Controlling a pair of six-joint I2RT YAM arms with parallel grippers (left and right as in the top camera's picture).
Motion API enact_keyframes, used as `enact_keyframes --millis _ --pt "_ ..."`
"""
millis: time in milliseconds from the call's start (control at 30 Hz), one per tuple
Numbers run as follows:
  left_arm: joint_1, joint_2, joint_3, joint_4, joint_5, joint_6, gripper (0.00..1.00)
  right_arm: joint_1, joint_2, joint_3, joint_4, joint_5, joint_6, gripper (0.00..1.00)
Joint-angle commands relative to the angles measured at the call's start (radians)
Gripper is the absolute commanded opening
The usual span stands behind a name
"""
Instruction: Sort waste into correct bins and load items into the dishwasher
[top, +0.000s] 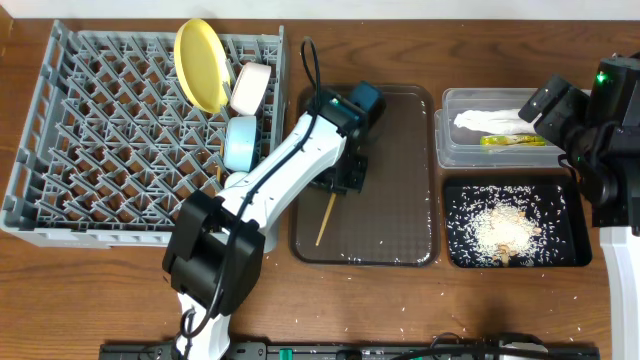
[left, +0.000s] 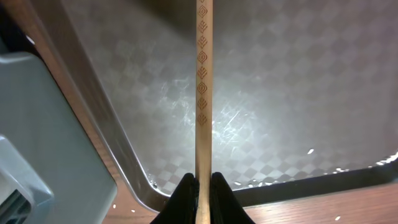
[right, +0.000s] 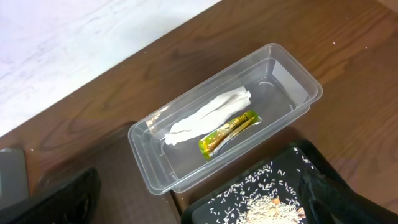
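My left gripper (left: 202, 186) is clenched on one thin wooden chopstick (left: 203, 93), the two fingertips pinching it near its middle. The rest of the stick runs out both ahead of and behind the fingers over the dark brown serving tray (left: 298, 93). From overhead the stick lies slantwise above the tray's left part, with the large grey plastic dish rack (top: 120, 130) just beside the tray to the left. I can't tell whether the far tip is resting on the tray or is clear of it.

I judge the chopstick to be very light and stiff, but smooth and narrow. With such a grip near the middle it could pivot between the pads or slide out if I swing quickly. A hold near the middle does balance it better. As it stands, I'd move slowly and keep both free ends clear of the rack's wall and pegs. It could also drop through the grid unless it is laid across the pegs.

My right gripper (right: 199, 205) is released, its fingers wide apart with nothing between them. It hangs over the clear rectangular plastic tub (right: 298, 74), which holds a crumpled white tissue (right: 208, 115) and a green-and-orange snack wrapper (right: 229, 132).
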Motion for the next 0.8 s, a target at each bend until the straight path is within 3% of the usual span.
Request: enact_keyframes --millis 0,333,767 --pt "0.002 0.019 -0.033 0.005 0.010 0.017 0.08 -0.004 0.002 0.000 -0.002 0.004 0.011 0.99" --pt "0.002 0.019 -0.131 0.072 0.025 0.016 0.08 -0.004 0.002 0.000 -0.002 0.004 0.011 0.99" --pt "-0.016 0.019 -0.135 0.071 0.043 0.014 0.08 -0.004 0.002 0.000 -0.002 0.004 0.011 0.99"
